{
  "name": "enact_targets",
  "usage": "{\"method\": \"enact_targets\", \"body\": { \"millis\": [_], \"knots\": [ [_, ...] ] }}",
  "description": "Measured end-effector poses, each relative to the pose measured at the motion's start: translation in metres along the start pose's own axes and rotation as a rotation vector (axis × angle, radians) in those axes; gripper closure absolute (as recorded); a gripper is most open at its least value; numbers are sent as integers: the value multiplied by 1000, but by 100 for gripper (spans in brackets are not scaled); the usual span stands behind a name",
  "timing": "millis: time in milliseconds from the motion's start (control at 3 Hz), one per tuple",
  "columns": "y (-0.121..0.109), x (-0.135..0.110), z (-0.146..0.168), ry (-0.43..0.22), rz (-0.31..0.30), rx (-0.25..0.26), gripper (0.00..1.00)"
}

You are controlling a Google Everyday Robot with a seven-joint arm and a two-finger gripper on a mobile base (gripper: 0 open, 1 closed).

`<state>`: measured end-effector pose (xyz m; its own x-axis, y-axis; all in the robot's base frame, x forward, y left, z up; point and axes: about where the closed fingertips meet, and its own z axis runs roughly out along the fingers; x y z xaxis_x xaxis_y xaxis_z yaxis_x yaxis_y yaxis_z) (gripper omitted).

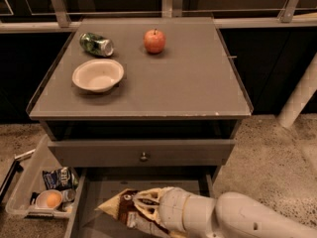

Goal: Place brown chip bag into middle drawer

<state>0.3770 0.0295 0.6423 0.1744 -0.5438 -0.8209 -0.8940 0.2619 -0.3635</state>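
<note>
The tool (144, 208) is closed around the brown chip bag (119, 209), holding it low over the open middle drawer (148, 182), below the tabletop (188, 83). Bag lettering is white script and not legible.

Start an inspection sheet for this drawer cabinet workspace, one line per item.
Surface: grey cabinet top, three loose items on it.
Job's things: brown chip bag held over the open middle drawer; whether it touches the drawer floor cannot be told.
Clutter: white bowl, green can lying on its side, red apple, all on the cabinet top.
Grippers: gripper low at the front, over the middle drawer, shut on the brown chip bag.
Cables: nothing seen.
Surroundings: clear bin on the floor left of the drawer, holding a dark bag and a cup; white post at right.
</note>
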Motion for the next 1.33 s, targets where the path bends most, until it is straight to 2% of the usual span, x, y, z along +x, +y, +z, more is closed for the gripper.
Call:
{"method": "enact_targets", "body": {
  "millis": [333,667,1000,1333],
  "knots": [
    [19,32,47,31,-27,-23,100],
    [24,68,81,110,-88,-32,100],
    [17,105,96,199,-134,-27,100],
    [3,140,87,286,-175,10,100]
  ]
}}
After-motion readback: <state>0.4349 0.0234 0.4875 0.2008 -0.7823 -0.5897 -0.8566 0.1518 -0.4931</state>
